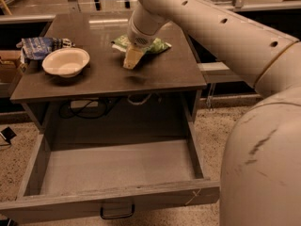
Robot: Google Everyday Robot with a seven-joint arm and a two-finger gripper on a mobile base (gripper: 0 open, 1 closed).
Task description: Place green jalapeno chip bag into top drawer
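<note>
The green jalapeno chip bag (pixel 157 46) lies on the dark tabletop (pixel 108 81), towards the back and right of centre. My gripper (pixel 133 58) hangs from the large cream arm at the bag's front left edge and covers part of it. It casts a shadow on the tabletop just in front. The top drawer (pixel 117 166) is pulled wide open below the table. Its flat grey floor is bare and its dark handle (pixel 116 212) is on the front.
A white bowl (pixel 66 61) sits on the left of the tabletop, with a blue-and-white bag (pixel 40 46) behind it. Cables (pixel 94 109) hang under the table behind the drawer. My arm's bulky body fills the right side of the view.
</note>
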